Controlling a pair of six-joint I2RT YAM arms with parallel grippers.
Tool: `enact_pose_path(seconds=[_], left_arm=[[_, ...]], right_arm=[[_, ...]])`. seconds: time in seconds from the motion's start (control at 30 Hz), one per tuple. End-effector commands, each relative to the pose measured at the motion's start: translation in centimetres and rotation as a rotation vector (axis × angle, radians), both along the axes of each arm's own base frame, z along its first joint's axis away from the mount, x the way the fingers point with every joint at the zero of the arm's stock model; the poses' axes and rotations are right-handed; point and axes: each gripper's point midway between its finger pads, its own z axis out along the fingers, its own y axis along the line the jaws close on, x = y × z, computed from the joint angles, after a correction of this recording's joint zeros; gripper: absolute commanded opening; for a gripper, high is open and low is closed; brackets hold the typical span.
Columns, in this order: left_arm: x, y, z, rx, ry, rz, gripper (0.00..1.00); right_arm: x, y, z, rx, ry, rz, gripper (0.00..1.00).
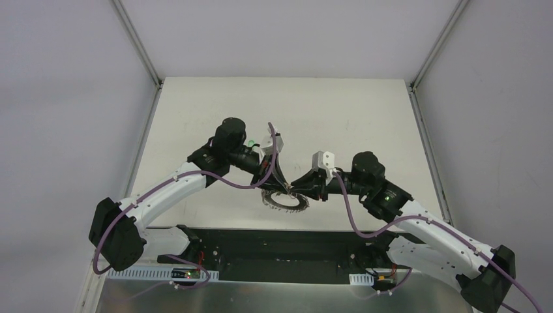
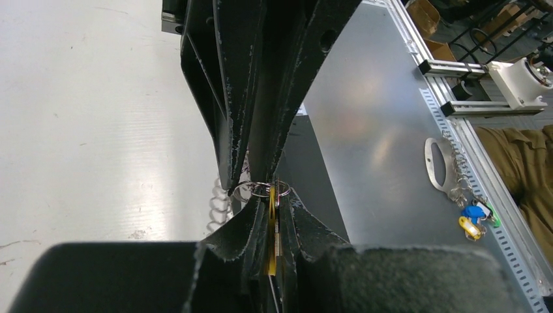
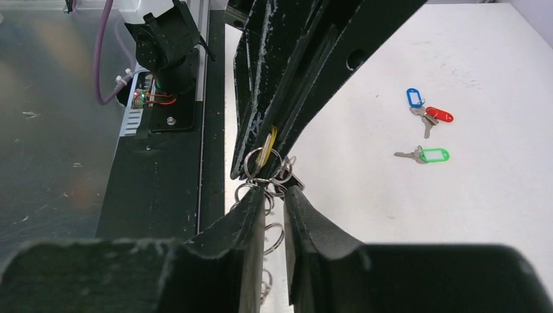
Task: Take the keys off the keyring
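Keyring [image 1: 285, 199], a silver-grey ring frilled with wire loops, at the table's near middle between both arms; wrist views alone show the left gripper [image 2: 272, 207] pinching the yellow-tagged key [image 3: 266, 147]; right gripper [image 3: 274, 195] pressed onto the ring's loops; blue key [image 3: 413, 98], red key [image 3: 441, 115] and green key [image 3: 433, 155] loose on the matte white table [image 3: 495, 215] farther out.

Matte white table [image 3: 456, 215], three keys lying toward 2 o'clock in the right wrist view, blue-tagged key [image 3: 415, 98] and red-tagged key [image 3: 440, 115] touching, green-tagged key [image 3: 430, 155] near their 6 o'clock.
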Motion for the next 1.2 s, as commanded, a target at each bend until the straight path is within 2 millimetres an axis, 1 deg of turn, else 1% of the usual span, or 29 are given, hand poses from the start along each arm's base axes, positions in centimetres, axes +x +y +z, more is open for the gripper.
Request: enact_pose_path(seconds=[0.0,0.13,0.27,0.4,0.6,0.7,0.77,0.83,0.9,0.93,0.97,1.03,1.13,1.17], left_arm=[[-0.3,-0.2,3.4,-0.106,-0.145,-0.038,0.0],[-0.2,-0.2,3.3,-0.102,-0.147,-0.032,0.0],[0.2,-0.1,3.0,-0.09,-0.164,-0.006,0.0],[1.2,0.0,2.3,-0.049,-0.213,0.057,0.0],[2.6,0.4,0.9,0.018,-0.258,0.131,0.0],[3.2,0.5,0.3,0.07,-0.282,0.161,0.0],[3.9,0.6,-0.5,0.139,-0.302,0.195,0.0],[4.2,0.8,-1.5,0.231,-0.325,0.212,0.0],[3.8,1.2,-2.7,0.335,-0.348,0.206,0.0],[4.0,1.3,-3.1,0.38,-0.369,0.216,0.0],[3.8,1.5,-3.4,0.423,-0.384,0.213,0.0],[4.0,2.1,-4.0,0.517,-0.409,0.223,0.0],[4.1,3.2,-4.5,0.652,-0.446,0.227,0.0],[4.4,3.5,-4.4,0.69,-0.47,0.24,0.0]], right_arm=[[-1.0,0.2,1.4,0.041,-0.015,0.051,0.17],[-1.2,-0.1,1.4,0.048,-0.012,0.046,0.0],[-1.4,-0.4,1.5,0.053,-0.003,0.04,0.0],[-1.4,-0.8,1.4,0.053,0.024,0.01,0.0],[-1.5,-1.1,0.5,0.045,0.052,-0.006,0.01],[-0.7,-1.3,-0.2,0.034,0.06,-0.059,0.27],[-0.1,-1.5,-0.5,0.036,0.055,-0.103,0.4],[0.8,-1.7,-0.6,0.053,0.053,-0.157,0.48],[1.7,-2.0,-0.7,0.076,0.057,-0.224,0.55],[2.1,-2.2,-0.9,0.081,0.063,-0.253,0.57],[2.4,-2.4,-0.9,0.088,0.069,-0.276,0.6],[3.2,-2.7,-1.0,0.109,0.095,-0.342,0.67],[3.9,-3.1,-0.8,0.156,0.149,-0.41,0.82],[3.9,-3.2,-0.7,0.172,0.16,-0.418,0.85]])
